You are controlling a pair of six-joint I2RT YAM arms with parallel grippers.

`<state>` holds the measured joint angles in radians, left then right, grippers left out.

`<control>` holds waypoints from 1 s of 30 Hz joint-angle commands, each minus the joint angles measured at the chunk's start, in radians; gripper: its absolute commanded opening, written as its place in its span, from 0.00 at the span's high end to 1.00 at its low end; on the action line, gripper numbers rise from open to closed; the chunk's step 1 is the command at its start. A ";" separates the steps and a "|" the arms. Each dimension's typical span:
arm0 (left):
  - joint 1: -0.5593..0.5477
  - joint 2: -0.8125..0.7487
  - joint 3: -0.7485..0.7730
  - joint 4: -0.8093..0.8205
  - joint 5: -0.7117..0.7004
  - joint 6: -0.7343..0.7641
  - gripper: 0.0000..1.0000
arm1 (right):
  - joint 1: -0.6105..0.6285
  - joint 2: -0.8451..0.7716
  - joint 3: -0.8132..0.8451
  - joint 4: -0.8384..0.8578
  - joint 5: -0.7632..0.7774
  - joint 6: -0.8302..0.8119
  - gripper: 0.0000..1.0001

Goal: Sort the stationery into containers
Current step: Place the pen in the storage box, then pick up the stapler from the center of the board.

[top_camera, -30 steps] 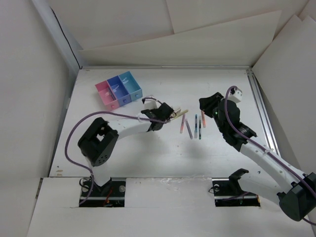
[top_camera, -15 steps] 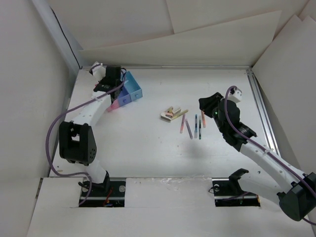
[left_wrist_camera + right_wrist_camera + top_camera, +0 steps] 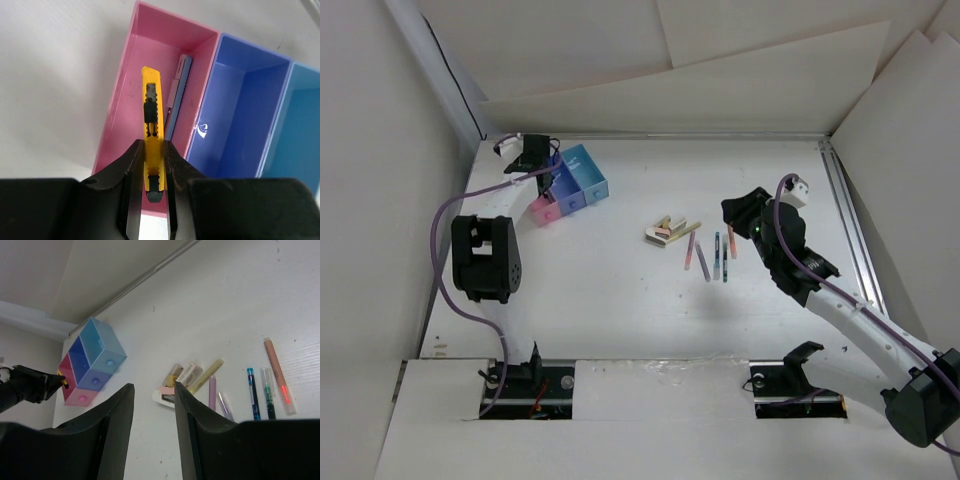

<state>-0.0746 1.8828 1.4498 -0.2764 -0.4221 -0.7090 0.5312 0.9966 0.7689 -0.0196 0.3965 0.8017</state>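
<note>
**Yellow-black stick** [image 3: 151,115]: I had it pinched near its black tail by the left gripper [image 3: 151,152], directly over the pink bin [image 3: 120,105]. Its long axis ran along that bin's length, with the free end pointing at the bin's far wall. I judged that a plain release would land it inside.

**Pink bin, contents:** one slim pink-and-grey pen [image 3: 177,95], lying lengthwise against the wall shared with the neighbouring bin.

**Dark blue bin** [image 3: 240,115], joined to the pink bin's side: I saw nothing in it.

**Light blue bin** [image 3: 295,115], one place further from the pink bin: nothing in the part I could see.

**Right gripper** [image 3: 153,390]: fingers spread and holding nothing. It was well away from the pink bin and the farther arm by a wide margin.

**Loose pens** [image 3: 252,392] and **tan blocks** [image 3: 182,374]: unsorted, well apart from the pink bin and nearer the right gripper.
</note>
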 commanded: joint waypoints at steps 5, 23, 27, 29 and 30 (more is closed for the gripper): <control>-0.001 0.027 0.047 -0.001 -0.029 0.108 0.76 | 0.004 -0.001 0.000 0.026 -0.015 0.004 0.56; -0.319 -0.290 -0.156 0.144 -0.056 0.062 0.55 | 0.024 0.106 0.049 0.026 -0.100 -0.015 0.96; -0.470 -0.355 -0.303 0.261 0.043 0.089 0.56 | 0.035 0.129 0.058 0.026 -0.078 -0.025 1.00; -0.519 -0.357 -0.338 0.270 0.094 0.100 0.54 | 0.035 0.129 0.058 0.026 -0.042 -0.025 1.00; -0.552 -0.344 -0.338 0.250 0.112 0.100 0.50 | 0.035 0.116 0.049 0.026 -0.030 -0.025 0.98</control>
<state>-0.5884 1.5227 1.1648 -0.0494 -0.3843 -0.6254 0.5587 1.1324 0.7719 -0.0200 0.3256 0.7887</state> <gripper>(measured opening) 0.489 0.021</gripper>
